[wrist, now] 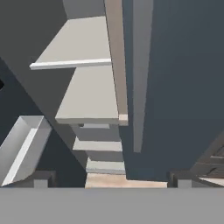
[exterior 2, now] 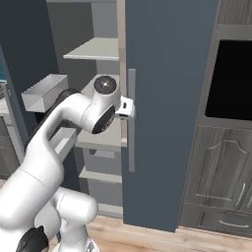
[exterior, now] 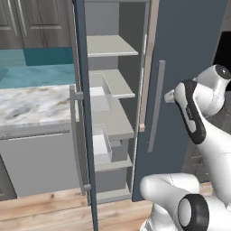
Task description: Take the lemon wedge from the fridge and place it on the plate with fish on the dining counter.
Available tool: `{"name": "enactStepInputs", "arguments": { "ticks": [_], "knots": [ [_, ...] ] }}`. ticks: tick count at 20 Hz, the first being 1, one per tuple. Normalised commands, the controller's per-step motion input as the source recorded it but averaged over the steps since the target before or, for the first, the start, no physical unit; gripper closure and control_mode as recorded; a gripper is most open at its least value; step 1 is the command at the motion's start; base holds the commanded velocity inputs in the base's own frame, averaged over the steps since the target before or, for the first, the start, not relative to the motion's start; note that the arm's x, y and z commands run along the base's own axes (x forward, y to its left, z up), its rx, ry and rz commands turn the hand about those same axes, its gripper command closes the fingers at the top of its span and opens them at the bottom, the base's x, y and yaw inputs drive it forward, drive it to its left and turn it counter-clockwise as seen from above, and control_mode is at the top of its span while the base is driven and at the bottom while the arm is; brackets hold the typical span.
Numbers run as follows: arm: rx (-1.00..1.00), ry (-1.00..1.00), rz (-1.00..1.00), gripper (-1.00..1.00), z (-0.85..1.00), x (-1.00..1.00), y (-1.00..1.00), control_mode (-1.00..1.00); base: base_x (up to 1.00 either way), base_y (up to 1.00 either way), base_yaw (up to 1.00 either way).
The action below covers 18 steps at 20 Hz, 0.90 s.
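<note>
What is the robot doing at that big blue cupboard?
That's a fridge. Its left door is swung open, showing pale shelves. The robot's white arm reaches up beside the right door's long grey handle. Its claw is open and holds nothing. I can't spot the lemon wedge it's meant to fetch.

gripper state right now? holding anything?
Gripper: open, holding nothing, facing the fridge shelves.
</note>
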Motion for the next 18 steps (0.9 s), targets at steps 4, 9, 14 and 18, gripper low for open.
{"name": "enactStepInputs", "arguments": {
  "ticks": [4, 9, 14, 18],
  "knots": [
    [-0.08, 0.03, -0.12, -1.0, 0.0, 0.11, 0.01, -1.0, 0.0, 0.0, 0.0],
    [0.0, 0.02, 0.0, -1.0, -0.01, 0.38, 0.0, -1.0, 0.0, 0.0, 0.0],
    [-0.02, 0.0, 0.0, -1.0, -0.14, 0.36, -0.25, -1.0, 0.0, 0.0, 0.0],
    [0.0, 0.01, 0.0, -1.0, 0.0, 0.43, 0.0, -1.0, 0.0, 0.0, 0.0]
  ]
}}
